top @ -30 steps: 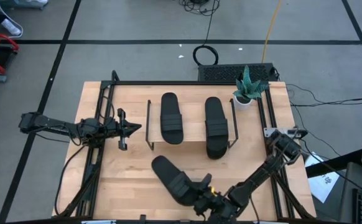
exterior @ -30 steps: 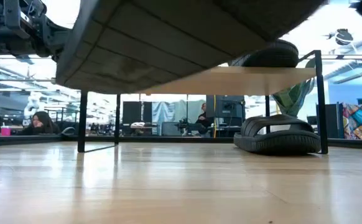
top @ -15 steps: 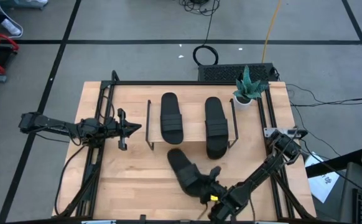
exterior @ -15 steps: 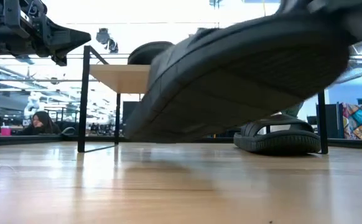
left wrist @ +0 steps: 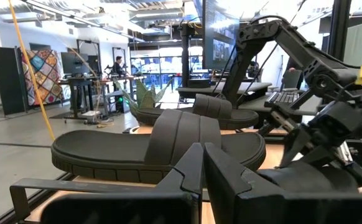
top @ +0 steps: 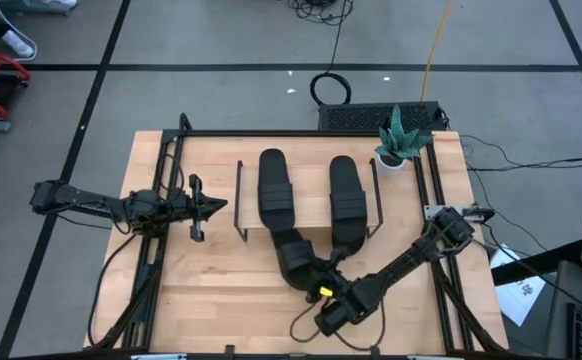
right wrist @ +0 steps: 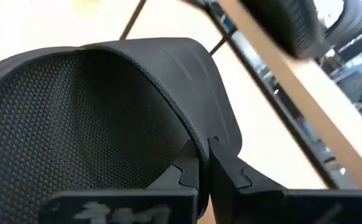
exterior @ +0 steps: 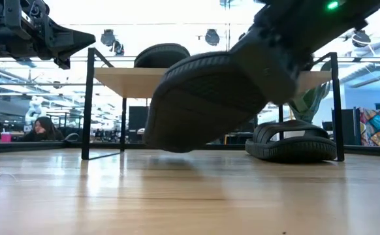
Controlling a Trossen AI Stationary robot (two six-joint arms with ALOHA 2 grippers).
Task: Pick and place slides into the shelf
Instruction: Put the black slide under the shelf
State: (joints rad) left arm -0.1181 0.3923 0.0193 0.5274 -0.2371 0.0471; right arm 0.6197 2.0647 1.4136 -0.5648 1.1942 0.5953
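The shelf (top: 311, 190) stands at the far middle of the table. Two black slides (top: 276, 190) (top: 346, 195) lie on its wooden top. The low view shows another slide (exterior: 288, 140) on the table under the shelf's right end. My right gripper (top: 323, 272) is shut on a fourth slide (top: 293, 250) just in front of the shelf. The slide's far end is at the shelf's front edge. My left gripper (top: 211, 208) is shut and empty, level above the table left of the shelf. My right gripper pinches the slide's strap at its rim (right wrist: 196, 140) between its two fingers. It comes slanting from the table's near right. The strap's mesh inner side (right wrist: 75, 118) faces the wrist camera. In the low view the slide (exterior: 209, 98) is tilted, sole toward the near edge.
A potted plant (top: 401, 145) stands at the table's far right corner. Black rails (top: 166, 180) run along the table's sides. Bare tabletop (top: 211, 290) lies near left. A person (exterior: 43, 127) sits in the room behind.
My right gripper has carried the slide from the near middle of the table toward the far edge, up to the shelf's front. The slide has turned from lying slantwise to pointing more toward the shelf. In the low view it has tipped, its far end lower.
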